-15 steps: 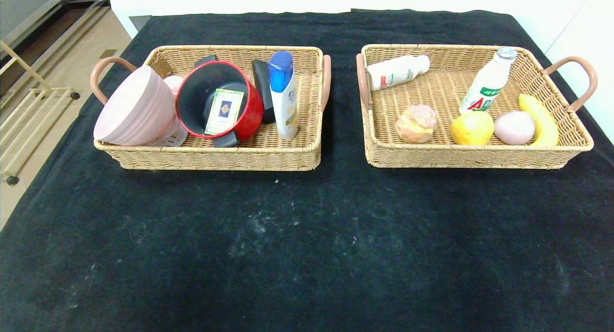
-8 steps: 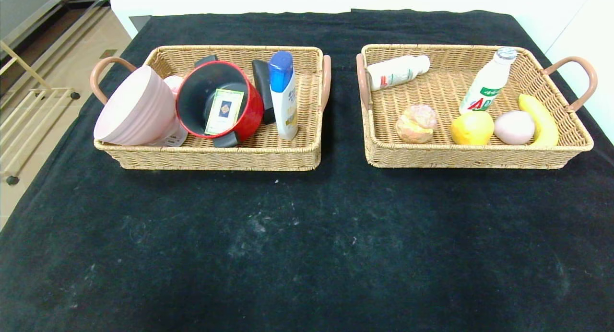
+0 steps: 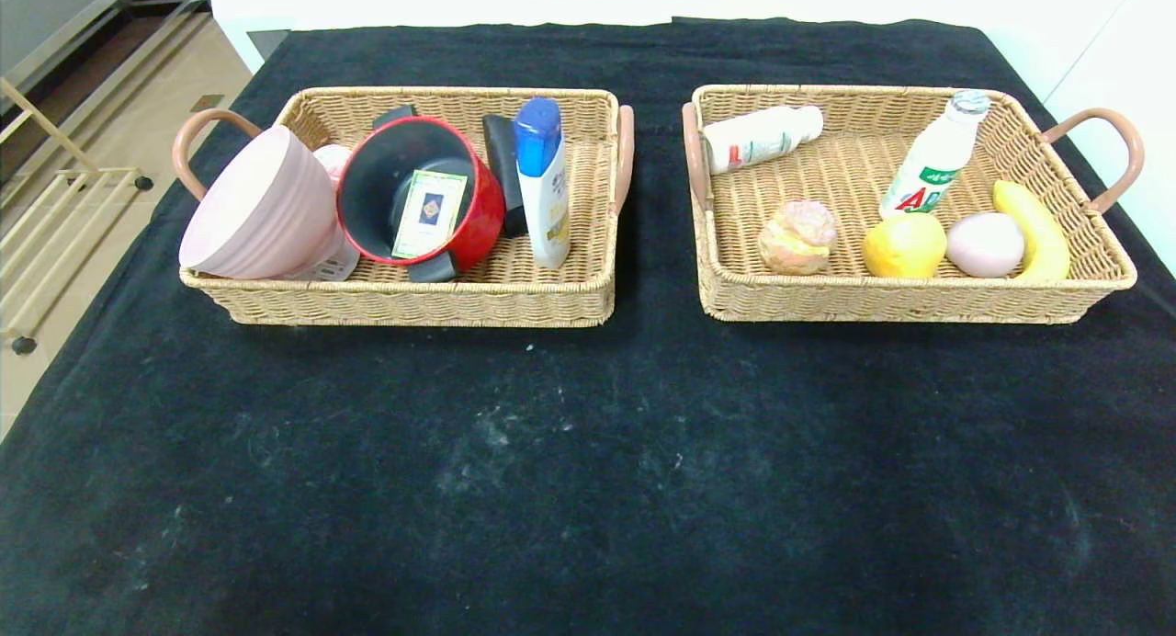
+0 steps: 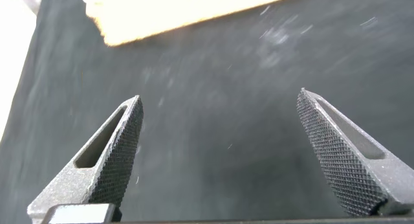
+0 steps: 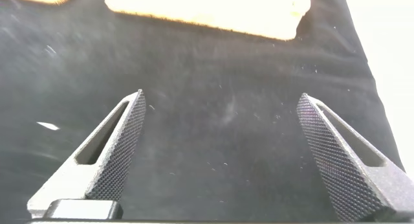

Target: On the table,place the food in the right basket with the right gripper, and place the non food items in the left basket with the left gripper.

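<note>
The left basket (image 3: 413, 300) holds a pink bowl (image 3: 257, 209), a red bowl (image 3: 418, 195) with a small card inside, a black object (image 3: 503, 167) and a blue-capped white bottle (image 3: 544, 181). In the right basket (image 3: 910, 300) lie two white drink bottles (image 3: 761, 138) (image 3: 935, 158), a bun (image 3: 797, 236), a lemon (image 3: 905, 244), a pale pink egg-shaped item (image 3: 985, 244) and a banana (image 3: 1034, 227). Neither arm appears in the head view. My left gripper (image 4: 220, 104) is open over bare black cloth. My right gripper (image 5: 221, 101) is open over the cloth too, nothing between its fingers.
A black cloth (image 3: 588, 452) covers the table, with white lint specks in front of the baskets. Each basket has brown loop handles (image 3: 1107, 153). The table's left edge drops to a floor with a metal rack (image 3: 55, 204).
</note>
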Motion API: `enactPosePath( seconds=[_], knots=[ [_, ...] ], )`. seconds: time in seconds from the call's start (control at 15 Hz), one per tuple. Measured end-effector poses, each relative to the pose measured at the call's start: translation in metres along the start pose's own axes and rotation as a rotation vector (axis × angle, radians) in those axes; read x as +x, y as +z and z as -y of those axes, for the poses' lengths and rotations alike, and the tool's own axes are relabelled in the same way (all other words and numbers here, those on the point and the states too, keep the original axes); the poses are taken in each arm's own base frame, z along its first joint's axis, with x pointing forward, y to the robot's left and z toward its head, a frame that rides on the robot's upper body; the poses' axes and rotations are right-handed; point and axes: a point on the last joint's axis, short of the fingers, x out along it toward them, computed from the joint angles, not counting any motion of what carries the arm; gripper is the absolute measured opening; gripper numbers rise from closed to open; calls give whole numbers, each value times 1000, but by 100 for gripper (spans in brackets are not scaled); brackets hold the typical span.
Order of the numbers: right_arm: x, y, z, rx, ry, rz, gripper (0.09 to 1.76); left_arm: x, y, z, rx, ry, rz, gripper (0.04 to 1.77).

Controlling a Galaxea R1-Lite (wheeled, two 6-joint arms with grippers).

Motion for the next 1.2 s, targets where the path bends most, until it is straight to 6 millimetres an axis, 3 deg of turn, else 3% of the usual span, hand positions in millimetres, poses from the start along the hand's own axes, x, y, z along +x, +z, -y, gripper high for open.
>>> enactPosePath(
  seconds=[0.13, 0.4, 0.73, 1.2],
  knots=[
    [6, -19, -1, -28, -5, -25, 171, 3, -18, 1, -14, 38, -64, 172],
    [8, -47, -2, -31, -49, -174, 171, 2, -31, 3, -37, 75, -176, 172],
    [8, -49, -1, 114, -113, -185, 171, 2, -38, 2, -93, 125, -202, 172],
    [8, -49, -1, 119, -119, -184, 171, 2, -38, 2, -187, 169, -200, 172]
  ],
)
